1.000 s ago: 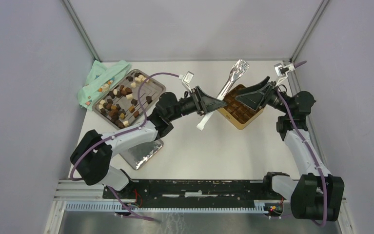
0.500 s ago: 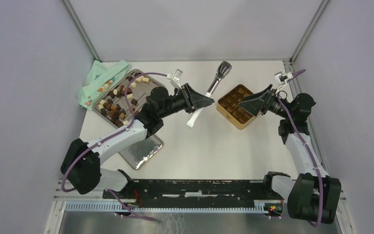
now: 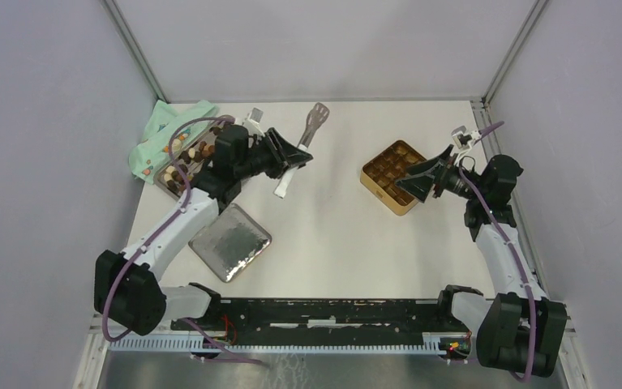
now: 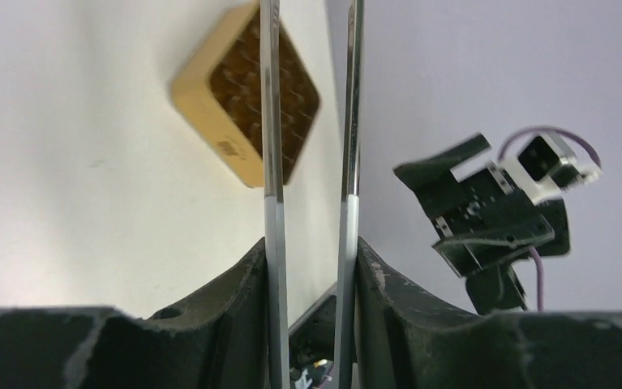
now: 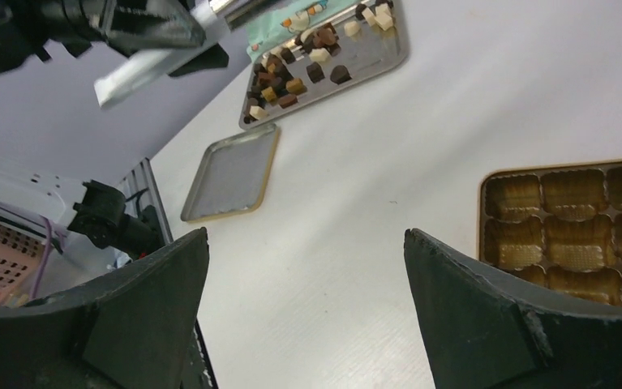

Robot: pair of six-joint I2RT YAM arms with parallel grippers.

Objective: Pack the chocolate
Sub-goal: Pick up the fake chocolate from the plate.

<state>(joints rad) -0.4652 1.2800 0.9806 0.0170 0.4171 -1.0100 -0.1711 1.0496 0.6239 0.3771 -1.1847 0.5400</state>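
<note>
I find the left pincer (image 3: 289, 154) clamped on a pair of slim steel tongs with a white handle end (image 3: 314, 123). Its jaws squeeze both blades near mid-length, and the tips point away from the load. The chocolate (image 5: 295, 81), small dark, tan and cream pieces, lies crowded on the shiny metal tray (image 5: 368, 55) at the left rear of the worktop (image 3: 332, 235). It is well apart from the square gold tin (image 3: 384, 166), whose visible cavities hold nothing. The right pincer (image 5: 306, 243) hovers beside the tin, fingers (image 5: 145, 308) spread wide, gripping nothing. In my judgement there are three risks. The tongs may pivot in so narrow a grip, the crowded pieces may scatter when the tips come down, and a piece may drop on the long carry across.
</note>
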